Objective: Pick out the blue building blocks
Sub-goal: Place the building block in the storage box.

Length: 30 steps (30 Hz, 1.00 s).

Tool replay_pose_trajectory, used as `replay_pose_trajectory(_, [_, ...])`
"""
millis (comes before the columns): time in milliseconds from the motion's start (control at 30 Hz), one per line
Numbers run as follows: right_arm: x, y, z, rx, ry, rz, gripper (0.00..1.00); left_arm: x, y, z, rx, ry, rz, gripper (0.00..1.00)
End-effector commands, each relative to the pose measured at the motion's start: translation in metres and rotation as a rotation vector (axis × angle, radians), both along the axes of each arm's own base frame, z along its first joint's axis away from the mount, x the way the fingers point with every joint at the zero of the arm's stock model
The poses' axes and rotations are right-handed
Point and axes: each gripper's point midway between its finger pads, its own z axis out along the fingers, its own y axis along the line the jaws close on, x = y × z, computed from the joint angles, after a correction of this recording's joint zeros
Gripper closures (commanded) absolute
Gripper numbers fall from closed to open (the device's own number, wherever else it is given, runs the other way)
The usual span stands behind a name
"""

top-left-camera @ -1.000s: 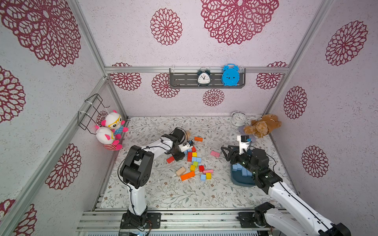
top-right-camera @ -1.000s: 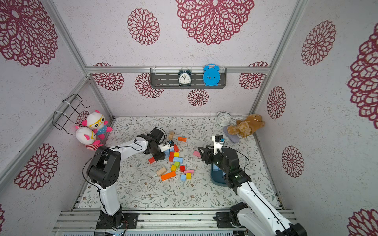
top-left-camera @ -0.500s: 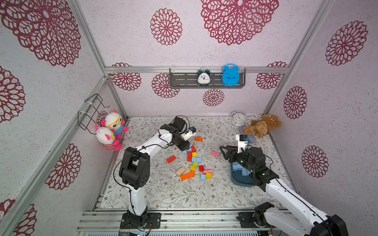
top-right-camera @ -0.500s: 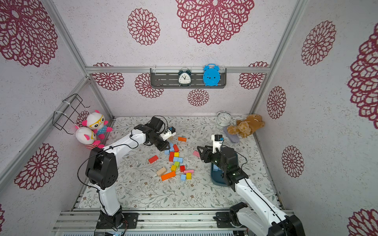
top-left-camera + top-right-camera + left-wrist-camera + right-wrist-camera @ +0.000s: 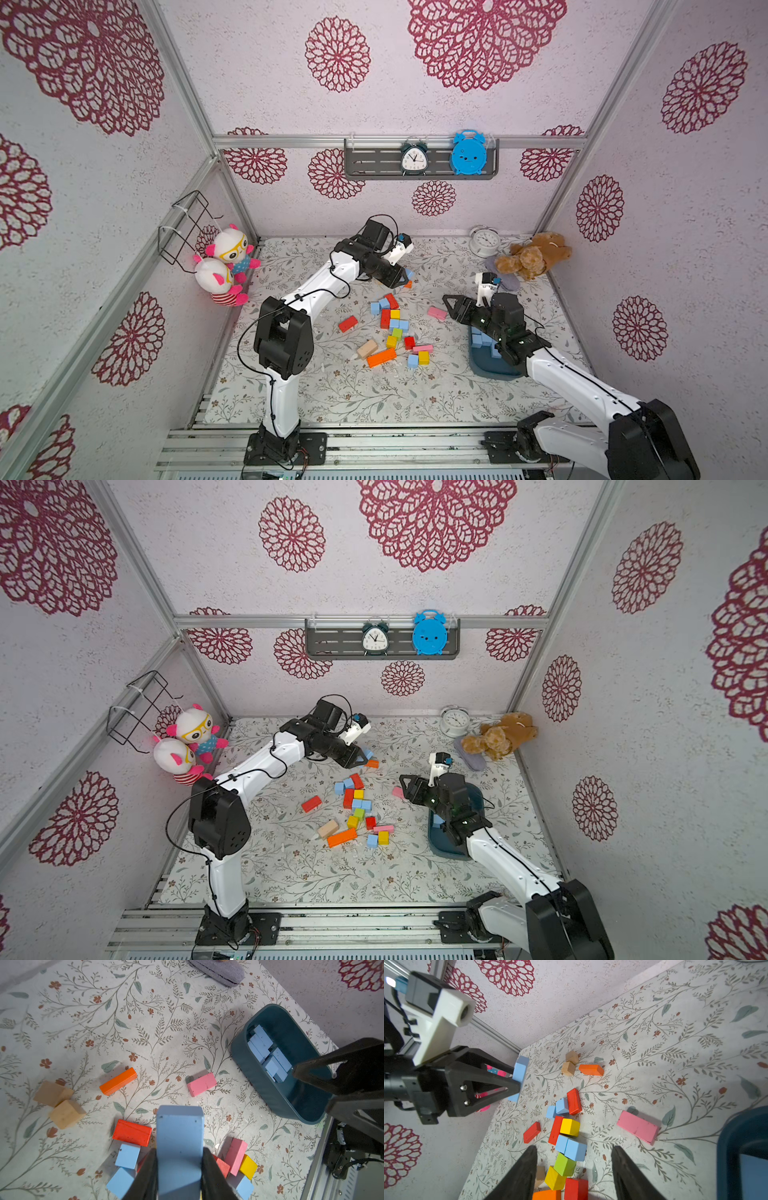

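At mid-frame in a top view the left gripper (image 5: 405, 277) pinches one blue building block (image 5: 179, 1130); the right gripper (image 5: 574, 1148) stands half open, empty

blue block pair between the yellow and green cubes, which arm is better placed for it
Right. The right gripper is open and empty, the blue block pair just ahead of its jaws; the left gripper is shut on another blue block.

Looks past the parted right gripper (image 5: 574, 1147) onto blue building blocks (image 5: 576, 1151) mixed among other colored blocks (image 5: 570, 1127) on a floral mat (image 5: 675, 1053), with the left gripper (image 5: 517, 1079) clamping one blue block (image 5: 520, 1068) alongside and a dark teal tub (image 5: 729, 1142) at the edge.
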Motion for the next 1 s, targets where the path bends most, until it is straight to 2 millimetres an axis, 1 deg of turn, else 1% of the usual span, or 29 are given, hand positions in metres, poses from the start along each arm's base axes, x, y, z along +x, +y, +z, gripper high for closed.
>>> replay_pose_trajectory(0, [0.012, 0.006, 0.023, 0.124, -0.02, -0.026, 0.4, 0.006, -0.017, 0.001, -0.057, 0.034, 0.052, 0.99])
replay_pose_trajectory(167, [0.016, 0.005, 0.017, 0.16, 0.001, -0.052, 0.4, 0.01, -0.028, 0.001, -0.089, 0.052, 0.084, 0.99])
replay_pose_trajectory(333, [0.017, -0.004, 0.011, 0.173, 0.043, -0.117, 0.41, 0.01, -0.043, 0.001, -0.109, 0.06, 0.089, 0.99])
replay_pose_trajectory(433, [0.017, -0.01, 0.01, 0.198, 0.066, -0.165, 0.41, 0.008, -0.051, 0.0, -0.115, 0.063, 0.083, 0.99])
replay_pose_trajectory(500, [0.018, -0.012, 0.014, 0.228, 0.069, -0.186, 0.4, 0.007, -0.055, 0.001, -0.121, 0.067, 0.077, 1.0])
replay_pose_trajectory(600, [0.021, -0.009, 0.02, 0.256, 0.073, -0.184, 0.4, 0.005, -0.061, 0.001, -0.128, 0.068, 0.069, 1.0])
replay_pose_trajectory(700, [0.025, -0.006, 0.021, 0.268, 0.092, -0.186, 0.4, 0.003, -0.065, 0.001, -0.128, 0.071, 0.062, 1.0])
replay_pose_trajectory(833, [0.032, 0.0, 0.026, 0.278, 0.081, -0.167, 0.4, -0.002, -0.062, 0.002, -0.12, 0.068, 0.052, 0.99])
replay_pose_trajectory(967, [0.042, 0.01, 0.035, 0.335, 0.063, -0.143, 0.4, -0.006, -0.062, 0.003, -0.12, 0.07, 0.048, 0.99])
